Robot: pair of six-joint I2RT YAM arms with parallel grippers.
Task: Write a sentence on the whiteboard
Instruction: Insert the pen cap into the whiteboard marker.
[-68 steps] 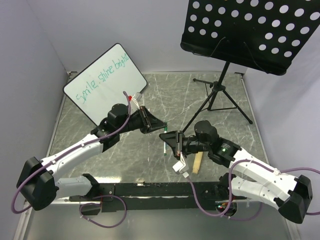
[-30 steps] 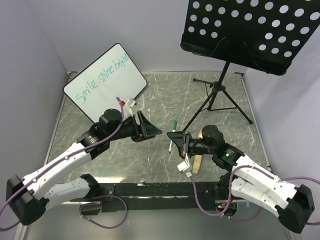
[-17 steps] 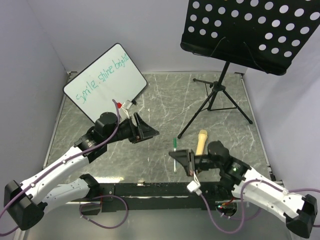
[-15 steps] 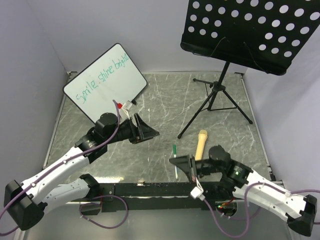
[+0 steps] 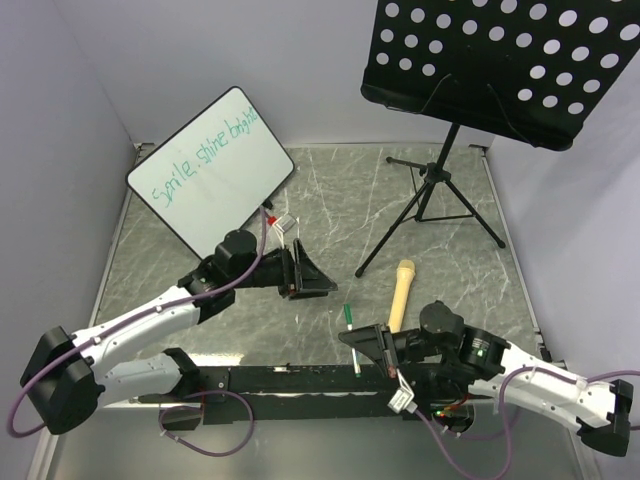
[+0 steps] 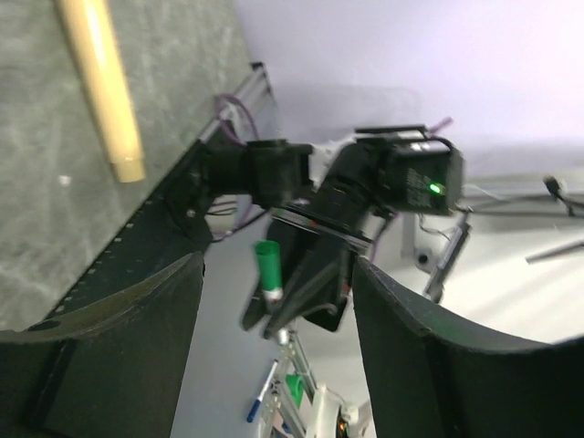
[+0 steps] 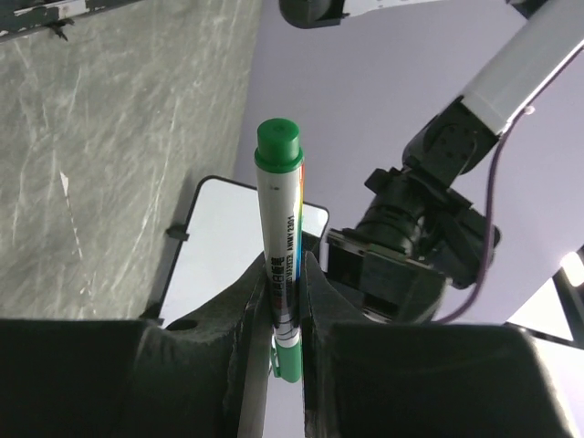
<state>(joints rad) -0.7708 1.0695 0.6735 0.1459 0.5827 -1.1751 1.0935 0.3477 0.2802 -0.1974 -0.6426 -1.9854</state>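
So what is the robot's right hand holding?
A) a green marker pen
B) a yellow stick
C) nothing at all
A: in the right wrist view the right gripper is clamped shut on the green marker pen, which sticks up out of it.

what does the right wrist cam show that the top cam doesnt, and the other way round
Only the right wrist view: the printed label on the marker, seen close up where the right hand clamps it. Only the top view: the teal sentence, the music stand and the cream stick. Both: the marker, the whiteboard and the left arm.
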